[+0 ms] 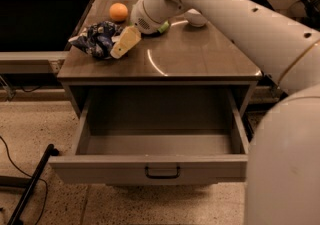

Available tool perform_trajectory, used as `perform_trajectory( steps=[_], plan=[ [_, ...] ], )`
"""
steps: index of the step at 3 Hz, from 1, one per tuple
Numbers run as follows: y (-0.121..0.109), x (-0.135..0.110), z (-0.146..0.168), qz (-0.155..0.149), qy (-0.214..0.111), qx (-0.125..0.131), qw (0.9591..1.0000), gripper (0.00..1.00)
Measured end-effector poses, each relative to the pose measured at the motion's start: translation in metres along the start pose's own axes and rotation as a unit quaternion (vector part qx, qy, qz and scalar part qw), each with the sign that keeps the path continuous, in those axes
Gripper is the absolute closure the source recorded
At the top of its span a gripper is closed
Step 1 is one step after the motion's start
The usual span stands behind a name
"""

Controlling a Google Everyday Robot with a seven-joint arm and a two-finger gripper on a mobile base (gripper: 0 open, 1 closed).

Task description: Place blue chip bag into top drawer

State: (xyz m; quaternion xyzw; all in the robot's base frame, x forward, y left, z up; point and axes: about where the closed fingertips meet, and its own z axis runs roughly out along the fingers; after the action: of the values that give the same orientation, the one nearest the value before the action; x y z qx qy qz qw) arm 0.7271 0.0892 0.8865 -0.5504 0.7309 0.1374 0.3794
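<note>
The blue chip bag [96, 39], crumpled dark blue foil with white patches, lies at the left front of the cabinet top [200, 59]. My gripper [121, 46] reaches in from the right and hovers open at the bag's right side, low over the cabinet top. The top drawer [150, 168] is pulled fully open below. Its inside is bare, and its dark bar handle [162, 172] sits at the centre of the front.
An orange [118, 12] sits behind the bag at the back left of the top. A sliver of green bag [164, 27] shows behind my arm [235, 14], which spans the right side. A black pole [30, 186] lies on the floor at the left.
</note>
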Motion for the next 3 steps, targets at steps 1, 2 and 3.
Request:
perform_trajectory(
  steps=[1, 2, 3],
  plan=[
    [0.005, -0.01, 0.027, -0.006, 0.013, -0.012, 0.9998, 0.0],
    [0.013, -0.017, 0.054, -0.012, 0.026, -0.026, 0.9993, 0.25],
    [0.016, -0.019, 0.061, -0.013, 0.027, -0.031, 0.9991, 0.5]
  ],
)
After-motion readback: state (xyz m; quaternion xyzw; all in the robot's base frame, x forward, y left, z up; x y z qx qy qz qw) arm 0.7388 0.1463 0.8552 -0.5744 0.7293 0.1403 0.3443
